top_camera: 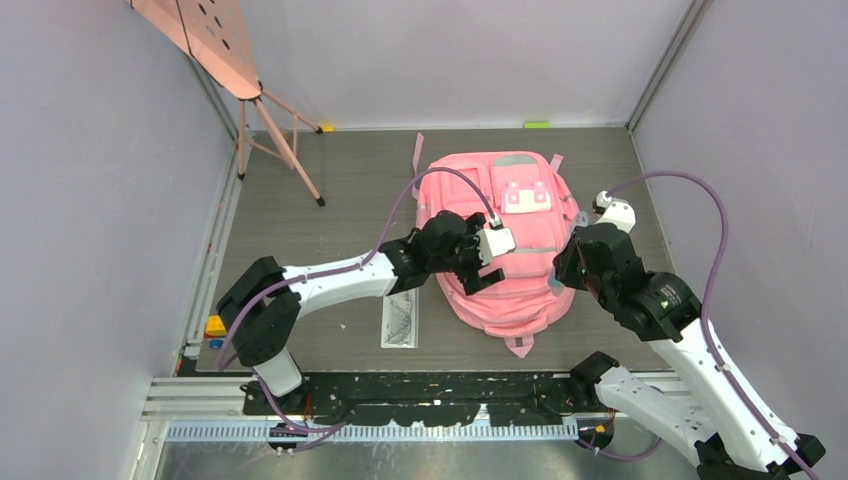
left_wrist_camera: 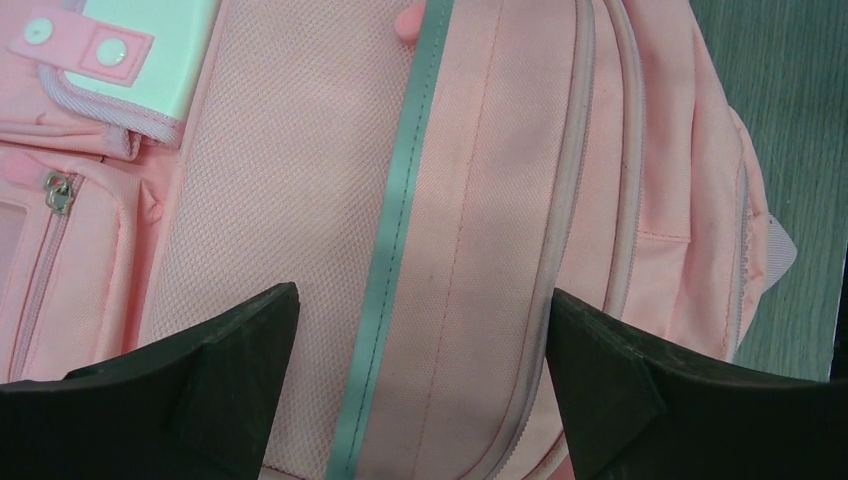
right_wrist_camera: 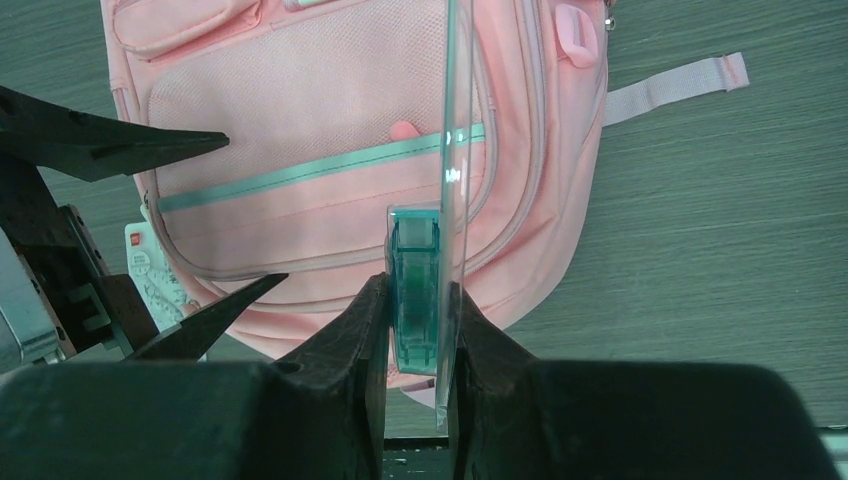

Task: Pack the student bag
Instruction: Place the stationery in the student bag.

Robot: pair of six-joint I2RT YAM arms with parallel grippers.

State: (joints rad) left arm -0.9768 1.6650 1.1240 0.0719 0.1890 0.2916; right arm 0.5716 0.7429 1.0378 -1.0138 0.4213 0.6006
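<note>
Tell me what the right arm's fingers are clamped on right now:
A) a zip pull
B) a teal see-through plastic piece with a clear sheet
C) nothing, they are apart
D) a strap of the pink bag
B: in the right wrist view the right fingers pinch a teal see-through plastic piece with a clear sheet standing edge-on beside it, in front of the student bag.

The right gripper (right_wrist_camera: 415, 300) is occupying the bottom centre of the frame, its jaws clamping a teal translucent block (right_wrist_camera: 413, 265) and the clear thin panel (right_wrist_camera: 455, 110) beside it. The panel is standing edge-on and running to the top edge. Behind them, the pink student bag (right_wrist_camera: 300, 100) is lying on the grey table (right_wrist_camera: 700, 220). At left, the left gripper (right_wrist_camera: 250, 210) is holding its jaws spread wide.
</note>
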